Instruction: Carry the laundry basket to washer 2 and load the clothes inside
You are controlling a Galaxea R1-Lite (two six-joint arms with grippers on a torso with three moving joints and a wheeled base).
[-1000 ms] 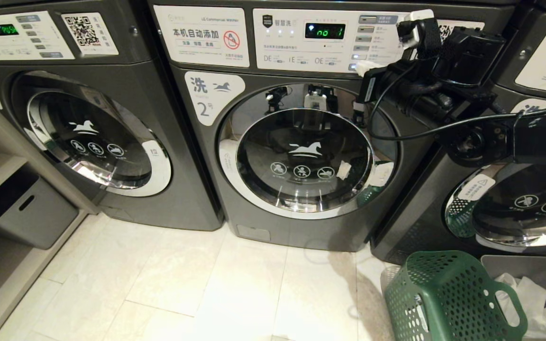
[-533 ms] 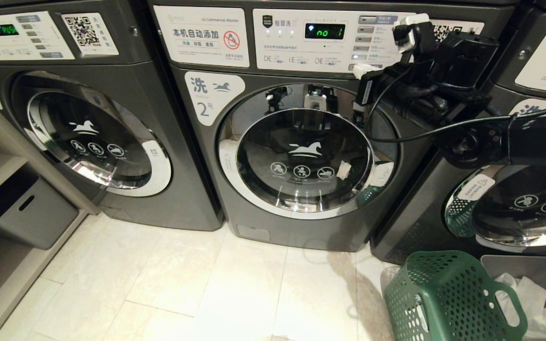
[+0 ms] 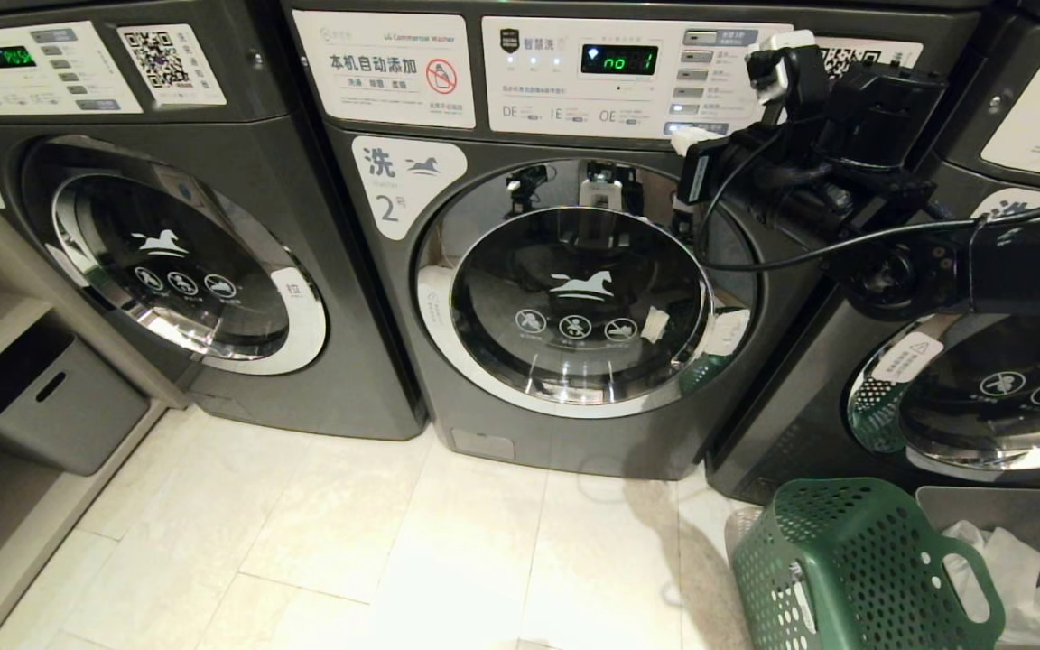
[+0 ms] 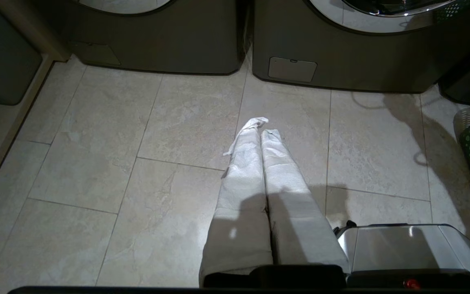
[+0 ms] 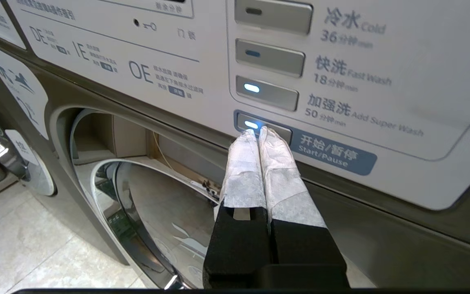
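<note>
While nothing is in either gripper, the nearest thing to me is the laundry basket (image 3: 854, 569), sitting on the tiled floor (image 3: 376, 533) at the lower right of the head view, just beside a grey bin (image 3: 1007, 515) of white plastic bags (image 3: 1026, 578). It leans a little, its open mouth turned up and toward the right edge of the frame, and its long axis runs from base to rim. I'd judge it light and fairly stiff, with perforated walls that might flex slightly; the slot handle (image 3: 971, 578) under the rim looks like the place to take hold. Whether any clothes remain inside I cannot tell.

Low in the left wrist view, the left gripper (image 4: 261, 132) hangs over bare tiles, its white-wrapped fingers pressed together, empty.

Farther back, washer 2 (image 3: 574, 298) fills the centre of the head view, its round chrome-rimmed door (image 3: 579, 302) facing me and shut, its display lit. I judge the loading is finished.

At the upper right of that view the right gripper (image 5: 258, 130) reaches to the control panel (image 3: 628, 77). Its padded fingers are closed together, holding nothing, their tips at the lit Start/Pause button (image 5: 282, 131); whether they actually press it I cannot tell.
</note>
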